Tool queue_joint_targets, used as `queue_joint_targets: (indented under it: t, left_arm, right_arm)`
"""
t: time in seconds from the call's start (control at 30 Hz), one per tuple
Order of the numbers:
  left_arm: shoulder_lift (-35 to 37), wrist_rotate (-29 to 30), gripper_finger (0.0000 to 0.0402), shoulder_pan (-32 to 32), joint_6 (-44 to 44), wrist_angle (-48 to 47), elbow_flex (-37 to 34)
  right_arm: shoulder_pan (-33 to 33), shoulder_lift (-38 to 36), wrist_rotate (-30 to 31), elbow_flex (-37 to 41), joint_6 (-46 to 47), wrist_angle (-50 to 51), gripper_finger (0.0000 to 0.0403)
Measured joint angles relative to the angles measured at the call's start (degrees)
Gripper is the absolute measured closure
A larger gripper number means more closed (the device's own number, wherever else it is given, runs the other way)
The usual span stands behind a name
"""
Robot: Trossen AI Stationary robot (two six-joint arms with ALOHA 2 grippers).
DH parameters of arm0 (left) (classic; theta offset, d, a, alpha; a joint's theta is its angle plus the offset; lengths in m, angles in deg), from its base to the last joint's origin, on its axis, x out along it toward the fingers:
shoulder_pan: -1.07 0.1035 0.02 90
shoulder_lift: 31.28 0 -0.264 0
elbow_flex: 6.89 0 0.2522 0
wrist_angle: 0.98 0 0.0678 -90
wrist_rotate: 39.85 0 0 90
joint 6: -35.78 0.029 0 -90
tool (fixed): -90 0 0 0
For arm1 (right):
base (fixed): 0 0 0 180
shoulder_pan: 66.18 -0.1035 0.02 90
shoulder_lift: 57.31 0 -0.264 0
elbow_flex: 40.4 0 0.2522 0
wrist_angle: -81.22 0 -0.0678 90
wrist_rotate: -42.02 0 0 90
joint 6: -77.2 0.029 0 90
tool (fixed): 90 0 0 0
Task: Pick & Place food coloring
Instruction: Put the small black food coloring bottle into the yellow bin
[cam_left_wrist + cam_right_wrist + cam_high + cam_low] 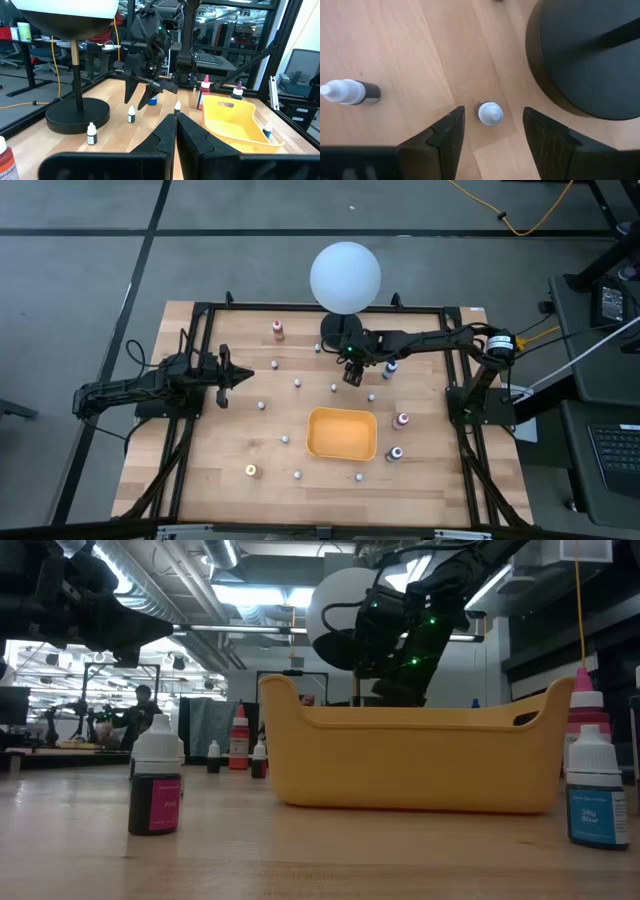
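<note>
Right gripper [492,137], open and empty, straddles a white-capped bottle [490,113] seen only by wrist view; lamp base [585,55] at two o'clock.

yellow tray [420,765], pink-label bottle [157,788], blue-label bottle [597,790]

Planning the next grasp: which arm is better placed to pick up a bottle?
Right. The right gripper hangs open directly above a small bottle beside the lamp base, its fingers either side of the cap. The left gripper is shut, over the table's left side, with no bottle under it.

right gripper [490,131] spread, pointing down — left gripper [176,131] closed
</note>
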Motion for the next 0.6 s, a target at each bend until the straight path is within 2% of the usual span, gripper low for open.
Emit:
queue_joint_targets:
  t: [0.37, 0.6]
  left_arm:
    - [0.0, 0.0, 0.0389, 0.0, 0.0, 0.0, 0.0]
    - [0.0, 0.0, 0.0392, 0.0, 0.0, 0.0, 0.0]
  right_arm:
    - [0.1, 0.0, 0.0, 1.1, -0.1, -1.7, 0.0201]
    - [0.2, 2.2, 0.0, 1.1, -0.2, -2.5, 0.022]
